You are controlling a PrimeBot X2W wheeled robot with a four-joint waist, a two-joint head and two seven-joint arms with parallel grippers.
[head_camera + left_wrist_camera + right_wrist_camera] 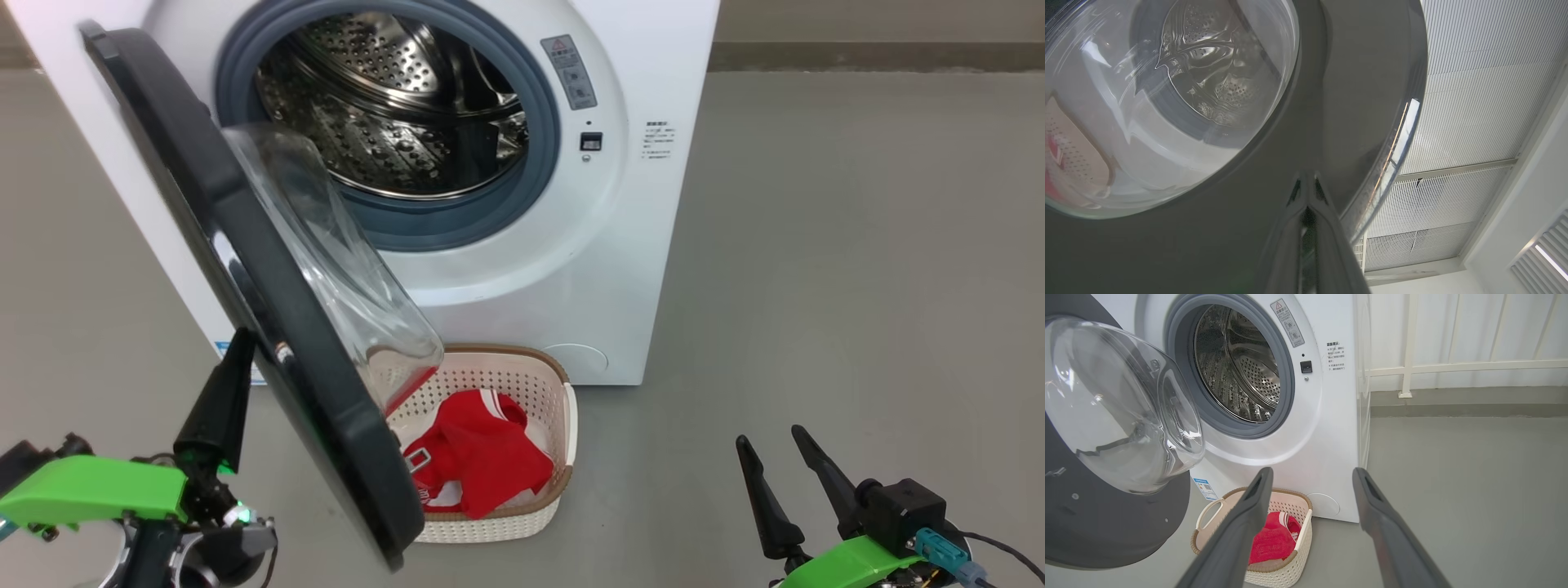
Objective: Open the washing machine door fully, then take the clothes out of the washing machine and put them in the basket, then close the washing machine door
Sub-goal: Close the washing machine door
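Head view: the washing machine door is seen nearly edge-on, swung out from its hinge on the left side of the washing machine, with its free edge nearest the robot and its glass bowl facing right over the basket. The clothes are seen lying in the basket, which stands on the floor just before the machine. No red fabric can be made out in the drum, so the door's closing is judged to be the step in hand.

The left gripper is placed on the door's outer side, fingers pressed together with nothing between them. In the left wrist view its tips are set against the glossy outer face, apparently touching it, beside the window and toward the rim.

The right gripper is held well apart to the right, well above the floor, jaws spread wide and empty.

The left arm is therefore the nearer. The opening lies beyond the door, forward and to the right of that gripper, so a push in that direction is judged to be required.
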